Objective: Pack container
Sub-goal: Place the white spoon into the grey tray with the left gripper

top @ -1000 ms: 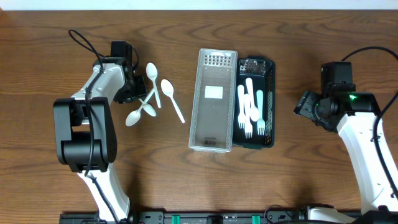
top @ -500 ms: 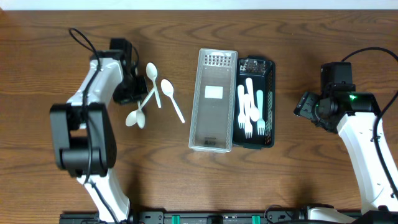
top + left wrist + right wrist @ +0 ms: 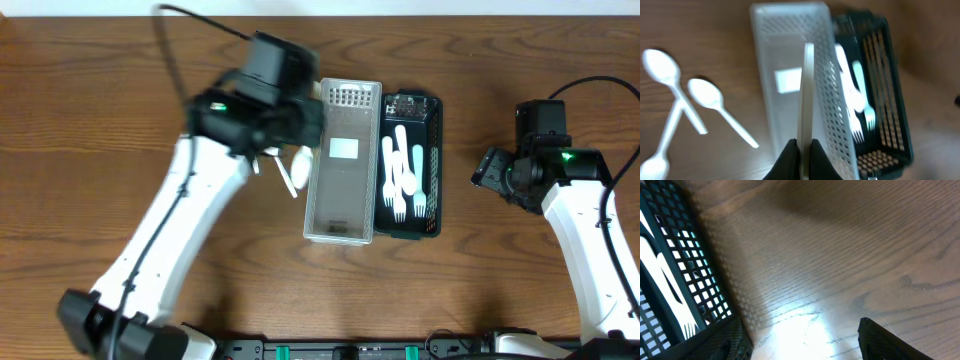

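My left gripper (image 3: pixel 804 150) is shut on a white plastic spoon (image 3: pixel 806 90), seen edge-on, held above the left half of the clear container (image 3: pixel 785 80). In the overhead view the left gripper (image 3: pixel 300 112) hangs at the clear container's (image 3: pixel 343 200) top-left corner. A black mesh basket (image 3: pixel 435 160) beside it holds several white forks (image 3: pixel 400 175). Three more white spoons (image 3: pixel 715 102) lie on the table to the left. My right gripper (image 3: pixel 800 340) is open and empty over bare wood, right of the basket (image 3: pixel 690 270).
The wooden table carries only the two containers and loose spoons. In the overhead view my left arm hides most of the spoons; one handle (image 3: pixel 287 180) shows below it. My right arm (image 3: pixel 560 180) stands at the right side.
My left arm has lifted from the spoons at the far left and swung right with a spoon in its grip, now over the clear container's left edge. The right arm has not moved.
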`<action>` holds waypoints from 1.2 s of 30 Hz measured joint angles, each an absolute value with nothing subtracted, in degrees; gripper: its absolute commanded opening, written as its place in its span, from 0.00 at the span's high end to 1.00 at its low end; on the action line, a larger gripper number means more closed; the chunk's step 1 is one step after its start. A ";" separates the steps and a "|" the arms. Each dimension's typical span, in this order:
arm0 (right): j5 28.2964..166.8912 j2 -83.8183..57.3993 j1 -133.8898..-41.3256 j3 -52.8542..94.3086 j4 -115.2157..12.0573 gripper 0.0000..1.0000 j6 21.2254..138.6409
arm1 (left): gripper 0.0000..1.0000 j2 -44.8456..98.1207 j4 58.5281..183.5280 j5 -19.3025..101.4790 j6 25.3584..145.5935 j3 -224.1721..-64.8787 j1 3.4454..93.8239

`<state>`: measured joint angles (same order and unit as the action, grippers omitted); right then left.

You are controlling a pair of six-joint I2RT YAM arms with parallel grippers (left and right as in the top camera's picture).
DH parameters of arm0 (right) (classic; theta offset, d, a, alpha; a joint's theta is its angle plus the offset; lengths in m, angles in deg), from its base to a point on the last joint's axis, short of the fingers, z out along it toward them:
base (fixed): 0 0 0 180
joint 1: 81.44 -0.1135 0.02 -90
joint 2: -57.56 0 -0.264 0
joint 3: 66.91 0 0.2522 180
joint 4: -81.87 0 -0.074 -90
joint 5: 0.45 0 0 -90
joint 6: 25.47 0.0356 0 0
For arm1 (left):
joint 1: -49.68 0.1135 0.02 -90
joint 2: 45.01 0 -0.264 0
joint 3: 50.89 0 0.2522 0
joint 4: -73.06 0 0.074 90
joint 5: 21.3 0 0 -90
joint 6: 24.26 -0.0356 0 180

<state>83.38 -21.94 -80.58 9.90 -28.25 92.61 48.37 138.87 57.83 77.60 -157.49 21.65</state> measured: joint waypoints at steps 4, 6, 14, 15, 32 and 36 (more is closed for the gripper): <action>83.42 -21.94 -80.58 9.90 -28.12 0.22 92.61 | 0.94 54.60 138.35 61.87 77.68 -156.66 16.87; 83.46 -21.94 -80.58 9.90 -27.98 0.22 92.61 | 0.91 58.23 138.11 63.14 77.88 -156.28 15.64; 83.53 -21.94 -80.58 9.90 -27.94 0.20 92.61 | 0.43 65.77 139.40 64.19 78.75 -155.63 15.05; 83.53 -21.94 -80.58 9.90 -27.94 0.20 92.61 | 0.38 65.42 139.68 64.26 79.08 -155.63 15.12; 83.53 -21.94 -80.58 9.90 -28.73 0.18 92.61 | 0.26 57.97 142.66 73.92 77.92 -155.93 36.71; 83.53 -21.94 -80.58 9.90 -28.68 0.18 92.61 | 0.33 64.26 142.39 74.07 77.38 -155.65 41.02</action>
